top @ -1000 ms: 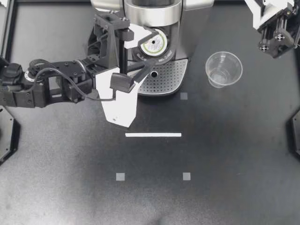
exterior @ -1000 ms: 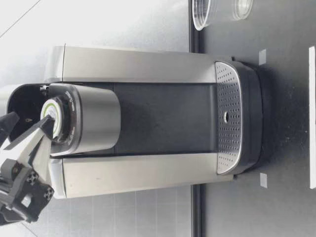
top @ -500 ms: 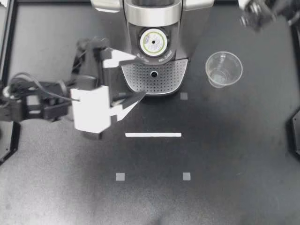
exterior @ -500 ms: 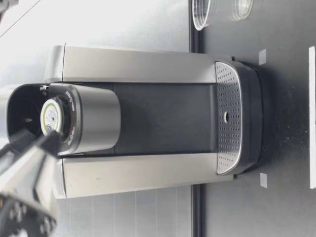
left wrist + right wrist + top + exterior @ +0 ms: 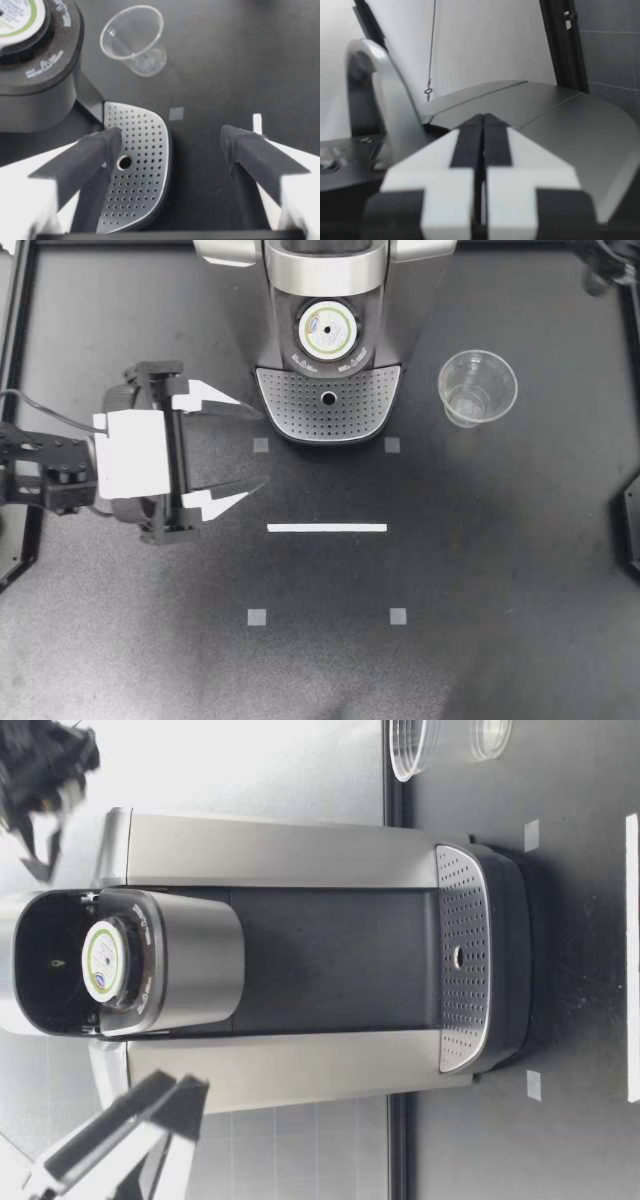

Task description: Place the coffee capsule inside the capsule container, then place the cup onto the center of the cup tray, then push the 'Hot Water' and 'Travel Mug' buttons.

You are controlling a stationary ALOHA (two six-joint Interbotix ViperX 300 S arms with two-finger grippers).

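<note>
The coffee capsule, white lid with a green ring, sits in the capsule container of the coffee machine; it also shows in the low view as the capsule. The clear plastic cup stands upright on the table, right of the perforated cup tray. My left gripper is open and empty, left of the tray's front corner; in its own view the gripper frames the tray, with the cup beyond. My right gripper is shut and empty, above the machine's top.
The coffee machine stands at the back centre with its lid raised. A white tape strip and small grey squares mark the table in front. My right arm only shows at the back right corner.
My left gripper has drawn back from the capsule container, leftward and toward the table's front, still open. The capsule stays in the container. My right arm has moved back, almost out of the top view.
</note>
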